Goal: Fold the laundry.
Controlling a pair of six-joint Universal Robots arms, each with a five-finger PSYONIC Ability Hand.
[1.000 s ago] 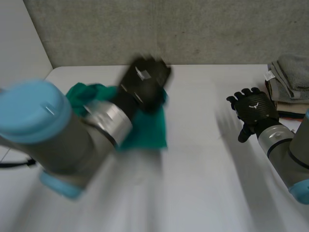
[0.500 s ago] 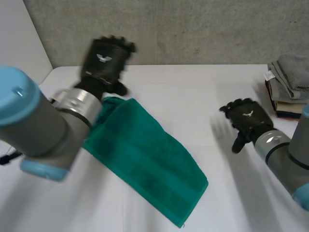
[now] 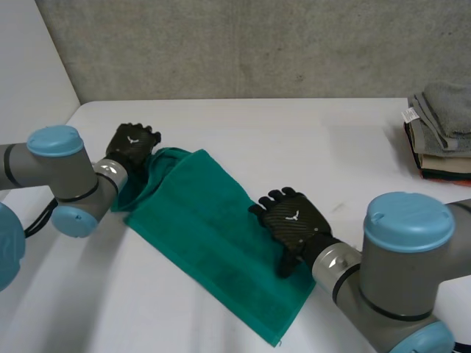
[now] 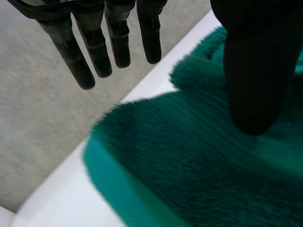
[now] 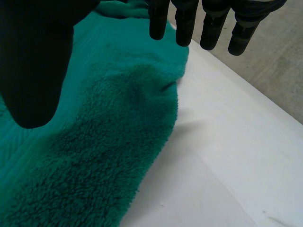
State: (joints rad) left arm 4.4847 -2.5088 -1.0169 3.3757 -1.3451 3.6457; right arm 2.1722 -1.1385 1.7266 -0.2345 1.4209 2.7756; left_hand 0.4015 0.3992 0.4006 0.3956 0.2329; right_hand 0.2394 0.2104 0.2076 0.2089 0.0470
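A green towel [image 3: 206, 228] lies spread flat on the white table [image 3: 309, 140], running slantwise from the far left to the near edge. Its far left corner is bunched up. My left hand [image 3: 132, 145] hovers at that bunched corner, open. In the left wrist view its fingers [image 4: 94, 47] are straight and its thumb is over the towel [image 4: 189, 161], with nothing pinched. My right hand [image 3: 293, 224] is open over the towel's right edge. In the right wrist view its straight fingers [image 5: 184, 23] hang above the towel [image 5: 94, 156].
A stack of folded grey and beige towels [image 3: 441, 132] sits at the table's far right edge. A grey wall [image 3: 257, 44] runs behind the table. Bare table lies between the towel and the stack.
The left hand let go of the towel and drew back to its far left corner. The towel now lies spread out. The right hand moved left onto the towel's right edge.
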